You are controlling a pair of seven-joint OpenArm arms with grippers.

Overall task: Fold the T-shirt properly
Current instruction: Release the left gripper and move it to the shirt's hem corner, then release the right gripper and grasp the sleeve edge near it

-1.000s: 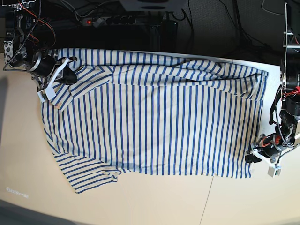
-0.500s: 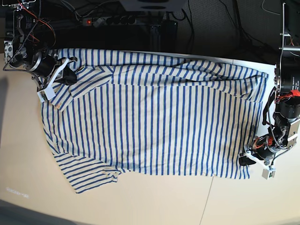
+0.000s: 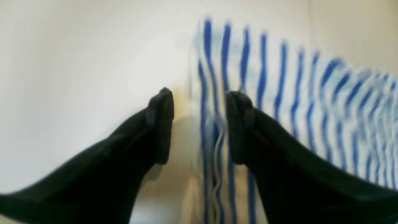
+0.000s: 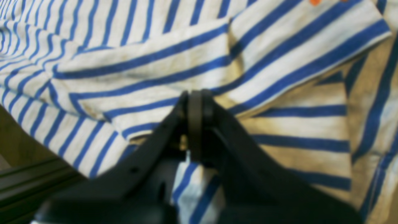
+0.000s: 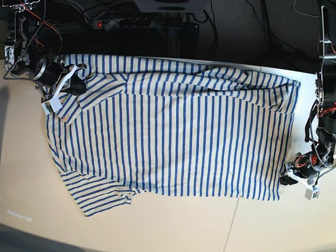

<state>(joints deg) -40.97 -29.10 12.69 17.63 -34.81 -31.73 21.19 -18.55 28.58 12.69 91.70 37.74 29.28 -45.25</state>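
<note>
T-shirt (image 5: 173,131) is lying spread flat on the counter (image 5: 157,226), stripes running across the body, one sleeve fanning out at the near-left corner, far edge rumpled along the counter's back.

Right gripper (image 4: 195,124) is sitting at the collar-and-shoulder end, jaws pressed fully together with striped cloth bunching around and beneath the tips. Judging by the gathered fold there, it is pinching a layer of the shirt, likely to anchor that end so the fabric can be lifted or pulled taut.

Left gripper (image 3: 199,124) is working at the opposite end, at the near hem corner. Jaws are standing apart at a middling spread; one finger is resting over the striped cloth, the other over bare counter, the hem edge running between them. Nothing is being held yet. The straddle looks deliberate: lining up to close on the hem edge, so both ends could be carried together for a fold.
</note>
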